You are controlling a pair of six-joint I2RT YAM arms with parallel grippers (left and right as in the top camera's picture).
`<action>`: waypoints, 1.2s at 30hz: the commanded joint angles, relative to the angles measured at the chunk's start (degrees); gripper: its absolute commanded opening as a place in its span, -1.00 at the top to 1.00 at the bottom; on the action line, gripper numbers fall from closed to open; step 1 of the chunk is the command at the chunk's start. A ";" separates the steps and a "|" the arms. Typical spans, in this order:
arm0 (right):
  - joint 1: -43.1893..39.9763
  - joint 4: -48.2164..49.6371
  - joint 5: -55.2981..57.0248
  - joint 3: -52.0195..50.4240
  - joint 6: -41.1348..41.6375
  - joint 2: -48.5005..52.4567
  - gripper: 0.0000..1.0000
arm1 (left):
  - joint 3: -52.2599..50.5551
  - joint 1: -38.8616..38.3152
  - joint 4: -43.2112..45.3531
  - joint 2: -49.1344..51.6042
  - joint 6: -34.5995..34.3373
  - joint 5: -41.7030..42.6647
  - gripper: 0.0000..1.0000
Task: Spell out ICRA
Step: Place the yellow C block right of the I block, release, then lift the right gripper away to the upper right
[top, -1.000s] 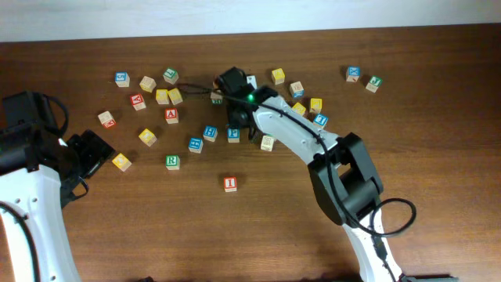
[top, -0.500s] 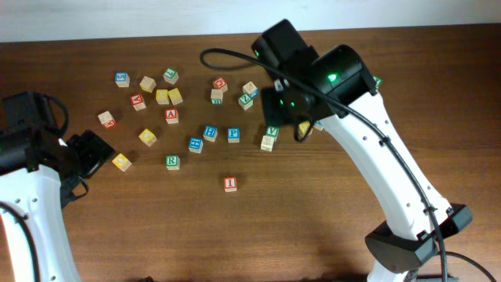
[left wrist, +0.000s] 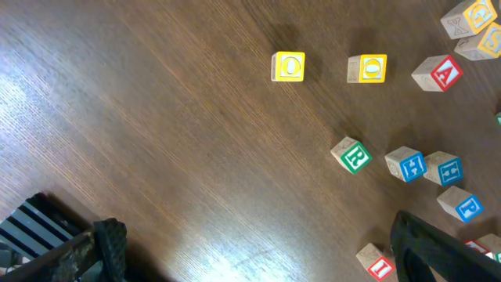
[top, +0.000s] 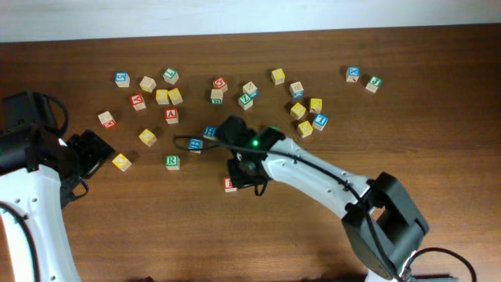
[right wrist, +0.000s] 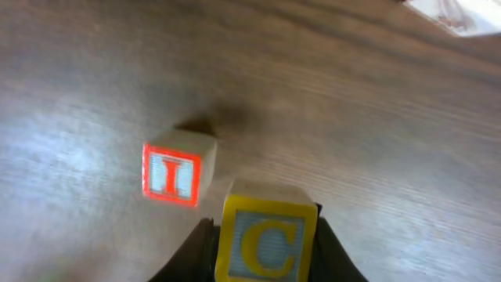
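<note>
Your right pincer [top: 249, 174] clenched C [right wrist: 268, 243] just beside I [right wrist: 171, 174] on the counter [right wrist: 391, 157]; your left pincer [left wrist: 262, 254] gaped, empty. Released crooked or too near, C could have bumped I and skewed your row.

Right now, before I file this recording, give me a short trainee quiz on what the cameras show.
1. True or false: the right gripper holds the C cube between its fingers.
2. The letter on the I cube is: A) blue B) red C) green.
3. Fill in: the left gripper is ___ and holds nothing.
Key: 1 true; 2 B; 3 open.
</note>
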 commanded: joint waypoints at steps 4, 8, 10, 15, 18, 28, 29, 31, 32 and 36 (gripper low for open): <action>0.39 5.53 3.04 -5.60 3.34 -0.68 0.62 | 0.59 0.33 -0.07 -0.15 -0.55 -0.63 -0.98; 1.97 8.87 4.92 -6.97 3.34 -0.46 0.46 | 0.59 0.33 -0.04 -0.15 -0.52 -0.63 -0.98; 2.25 8.85 5.18 -7.17 3.34 0.15 0.45 | 0.59 0.33 -0.04 -0.15 -0.52 -0.63 -0.98; 2.25 8.87 4.76 -7.54 3.37 1.70 0.47 | 0.59 0.33 -0.07 -0.15 -0.55 -0.63 -0.98; 2.25 9.40 5.01 -7.54 3.34 1.70 0.47 | 0.59 0.33 -0.07 -0.15 -0.55 -0.63 -0.98; 2.25 8.87 3.06 -7.72 3.34 2.01 0.23 | 0.59 0.33 -0.07 -0.15 -0.55 -0.63 -0.98; 2.25 8.92 3.04 -7.72 3.34 2.01 0.21 | 0.59 0.33 -0.07 -0.15 -0.52 -0.63 -0.97; 2.19 9.75 3.04 -7.69 3.34 2.01 0.21 | 0.59 0.33 -0.07 -0.15 -0.55 -0.63 -0.98; 2.19 9.97 3.06 -7.69 3.82 2.01 0.24 | 0.59 0.33 -0.07 -0.15 -0.52 -0.63 -0.98; 2.19 10.67 3.48 -7.69 6.34 2.01 0.43 | 0.59 0.33 -0.07 -0.15 -0.52 -0.63 -0.98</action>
